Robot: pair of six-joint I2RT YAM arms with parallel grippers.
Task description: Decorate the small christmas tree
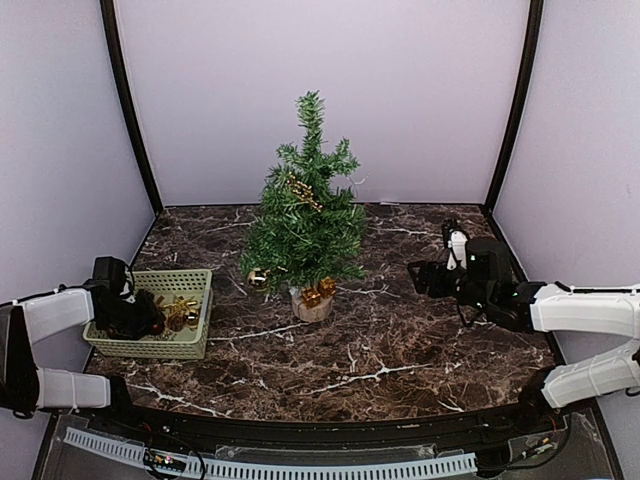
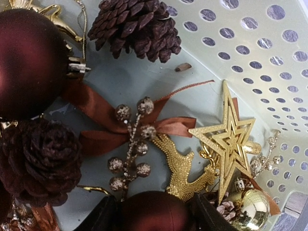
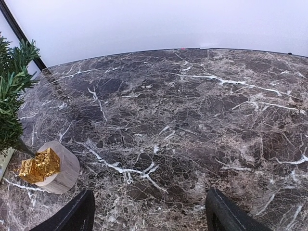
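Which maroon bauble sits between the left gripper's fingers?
The lower bauble, at the frame's bottom edge, flanked by both black fingers. The bigger bauble lies upper left, clear of them.

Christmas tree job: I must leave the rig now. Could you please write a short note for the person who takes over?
Left claw: down in the basket, its fingers on both sides of a dark red ball. A firm grip cannot be confirmed.
Right claw: open and empty, above the table to the right of the tree.
Done: the tree carries a gold ball low on its left, a gold ornament higher up, and gold parcels at its foot.
Left: the star, pine cones and reindeer lie in the basket, not yet hung.
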